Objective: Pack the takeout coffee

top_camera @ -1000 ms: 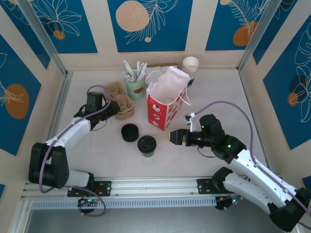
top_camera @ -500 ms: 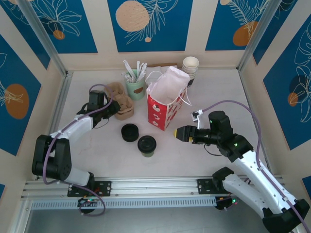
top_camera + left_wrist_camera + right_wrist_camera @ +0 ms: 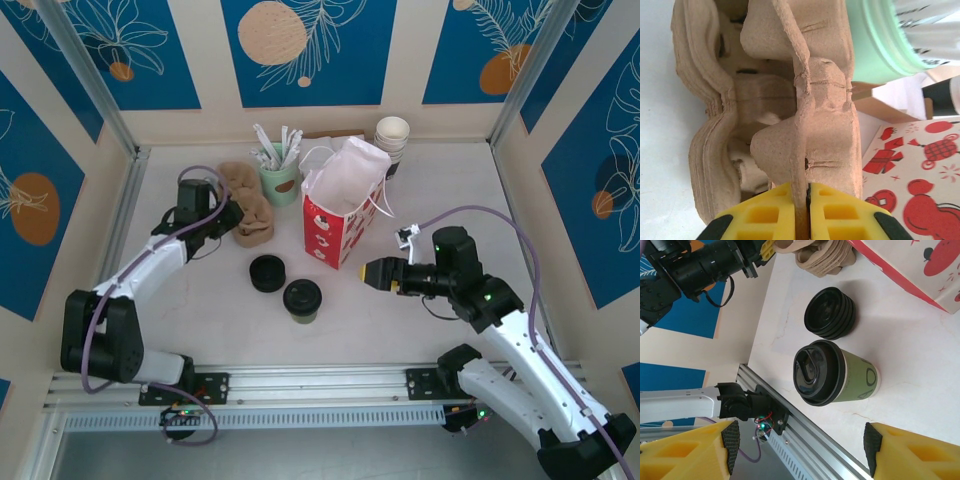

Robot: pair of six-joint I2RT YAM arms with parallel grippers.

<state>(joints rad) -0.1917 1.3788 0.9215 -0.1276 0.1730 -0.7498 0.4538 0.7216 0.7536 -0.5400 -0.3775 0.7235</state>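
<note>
Top external view: the takeout coffee [image 3: 302,298], a small olive-green paper cup under a round black plastic lid, stands upright on the white table [image 3: 200,320], just in front of a low stack of loose black lids [image 3: 267,272] and near the foot of the red-and-white paper gift bag [image 3: 335,225]. The right gripper [image 3: 375,273] hovers to the cup's right, apart from it. The left gripper [image 3: 220,218] is at the brown moulded-pulp cup carrier [image 3: 250,215].

Left wrist view: the left gripper [image 3: 801,200] has its yellow pads [image 3: 765,212] clenched on a thin upright rib of the cup carrier [image 3: 810,125]. A mint-green cup [image 3: 880,45] stands behind the carrier.

Right wrist view: the right gripper [image 3: 800,445] stands released, with nothing between its foam fingers [image 3: 910,455]. The takeout coffee [image 3: 840,375] sits ahead of it, close beside the lid stack [image 3: 831,313].

The cup probably handles as light if empty, and whether it is filled cannot be told. Its paper wall should dent under a hard squeeze, and the slick lid could pop off. The safest hold looks to be around the wall just below the lid rim, gently, with the cup kept upright.
</note>
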